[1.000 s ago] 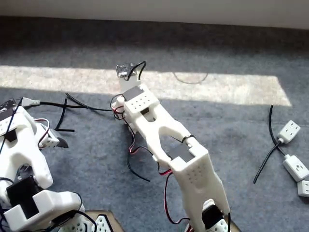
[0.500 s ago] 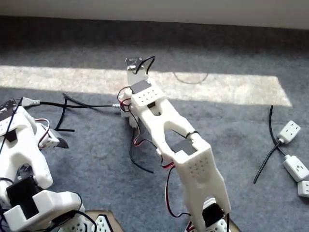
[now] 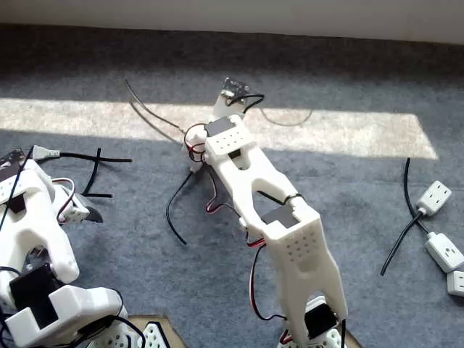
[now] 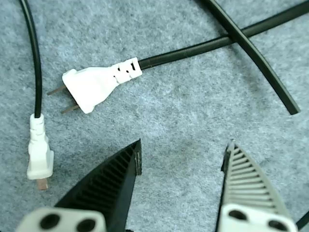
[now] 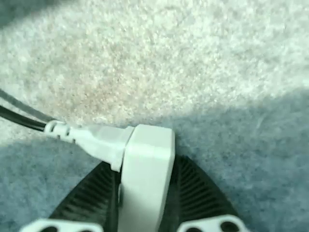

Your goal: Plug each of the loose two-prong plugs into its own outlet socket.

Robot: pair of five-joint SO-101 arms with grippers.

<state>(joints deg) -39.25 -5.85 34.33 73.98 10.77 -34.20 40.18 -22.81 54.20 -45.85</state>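
My right gripper [image 5: 145, 169] is shut on a white outlet socket [image 5: 147, 150]. A white plug [image 5: 101, 140] sits in the socket's side, and its black cord [image 5: 19, 118] trails off over the carpet. In the high view this arm [image 3: 254, 196] stretches to mid-carpet, and a black cord [image 3: 148, 112] arcs from its tip over the sunlit strip. My left gripper [image 4: 185, 145] is open just above the carpet. Beyond its fingertips lie two loose white two-prong plugs, the nearer one [image 4: 94, 87] with bare prongs and a smaller one [image 4: 38, 154] to the side.
Three more white outlet sockets lie at the right edge of the carpet [image 3: 435, 196] [image 3: 444, 250] [image 3: 457, 281], with a black cord [image 3: 399, 246] beside them. Black cords [image 3: 94, 170] cross near the left arm. A loose plug [image 3: 45, 153] lies at the far left.
The right arm has moved farther away with the socket in its grip. The attached cord was dragged along and now arcs over the sunlit strip. The left arm has kept still.
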